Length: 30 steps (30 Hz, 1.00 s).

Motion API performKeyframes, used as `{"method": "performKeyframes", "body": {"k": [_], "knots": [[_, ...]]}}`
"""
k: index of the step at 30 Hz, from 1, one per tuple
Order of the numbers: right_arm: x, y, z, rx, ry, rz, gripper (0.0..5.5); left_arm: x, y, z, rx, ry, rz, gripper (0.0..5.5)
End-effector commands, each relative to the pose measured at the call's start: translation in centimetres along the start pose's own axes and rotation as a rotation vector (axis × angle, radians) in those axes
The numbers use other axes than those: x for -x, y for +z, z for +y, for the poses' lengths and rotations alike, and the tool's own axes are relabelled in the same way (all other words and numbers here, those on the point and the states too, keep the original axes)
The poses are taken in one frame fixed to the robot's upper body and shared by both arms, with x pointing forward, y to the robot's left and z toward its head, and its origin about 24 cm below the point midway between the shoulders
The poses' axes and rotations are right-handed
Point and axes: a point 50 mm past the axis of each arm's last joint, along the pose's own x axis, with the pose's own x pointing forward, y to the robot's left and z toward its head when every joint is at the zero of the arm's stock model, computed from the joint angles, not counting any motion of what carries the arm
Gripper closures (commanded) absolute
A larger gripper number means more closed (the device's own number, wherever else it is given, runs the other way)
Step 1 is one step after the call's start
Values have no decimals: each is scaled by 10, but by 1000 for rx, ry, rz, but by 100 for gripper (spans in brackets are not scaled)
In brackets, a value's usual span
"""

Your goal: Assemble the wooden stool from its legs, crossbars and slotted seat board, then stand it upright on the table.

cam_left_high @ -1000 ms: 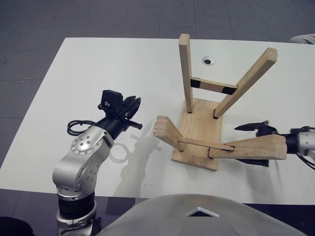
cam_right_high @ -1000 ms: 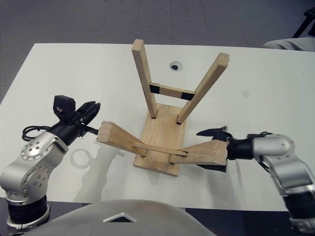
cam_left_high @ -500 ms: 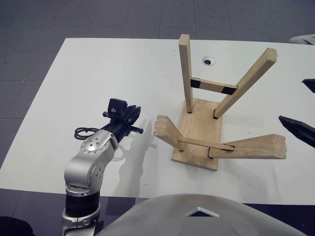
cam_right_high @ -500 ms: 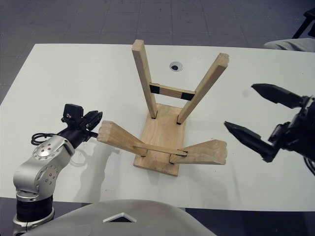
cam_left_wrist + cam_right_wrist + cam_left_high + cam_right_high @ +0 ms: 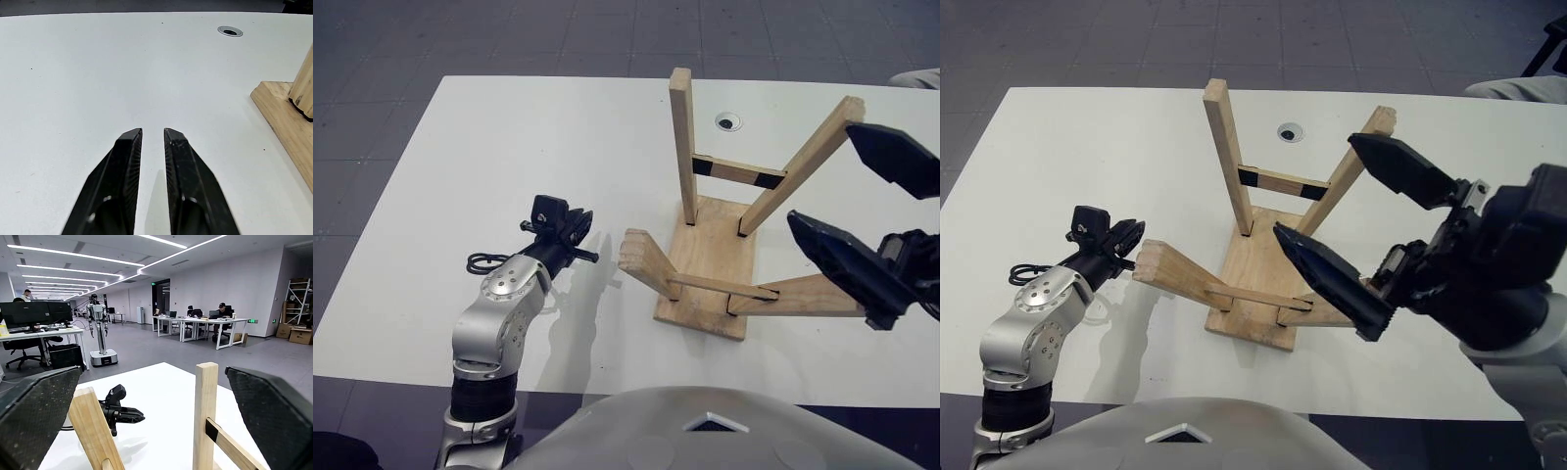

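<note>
Looking down at the table (image 5: 509, 147), the stool sits upside down with the seat board (image 5: 710, 257) flat on the white top. Two legs (image 5: 682, 147) (image 5: 800, 166) stick up from the far end of the board, joined by a crossbar (image 5: 737, 172) with black ends. The nearer pair stands up too. One near leg (image 5: 644, 262) leans out to the left, the other near leg (image 5: 803, 294) leans out to the right, and a thin lower crossbar (image 5: 720, 287) runs between them.

The left gripper (image 5: 579, 227) is down low over the table, just beside the tip of the left-leaning leg but not touching it. Its fingers (image 5: 127, 161) are nearly together with only a thin gap, holding nothing.

The right gripper (image 5: 1315, 186) hangs up in the air over the right side of the stool, jaws spread wide and empty.

A black cable (image 5: 484, 262) loops beside the left arm, and a round grommet hole (image 5: 728, 121) sits at the far side of the table.
</note>
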Motion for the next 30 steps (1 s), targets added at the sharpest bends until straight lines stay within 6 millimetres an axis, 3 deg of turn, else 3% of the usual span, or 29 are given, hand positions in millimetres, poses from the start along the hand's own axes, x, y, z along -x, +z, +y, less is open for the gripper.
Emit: {"method": "performKeyframes", "body": {"k": [1, 11, 19, 26, 28, 30], "knots": [[-7, 0, 4, 32, 36, -9, 1, -3, 3, 0, -8, -6, -15, 470], [-11, -24, 12, -27, 111, 57, 1, -3, 4, 1, -11, -4, -19, 470], [-5, 14, -3, 82, -85, -144, 1, -5, 3, 0, -10, -5, -18, 470], [1, 45, 2, -7, -57, -309, 1, -6, 1, 0, -12, -4, -18, 470], [-4, 25, 5, -68, 4, -161, 1, -7, 1, 0, -14, -6, -18, 470], [-7, -19, 16, -135, 161, 106, 1, -6, 1, -1, -14, -7, -17, 470]]}}
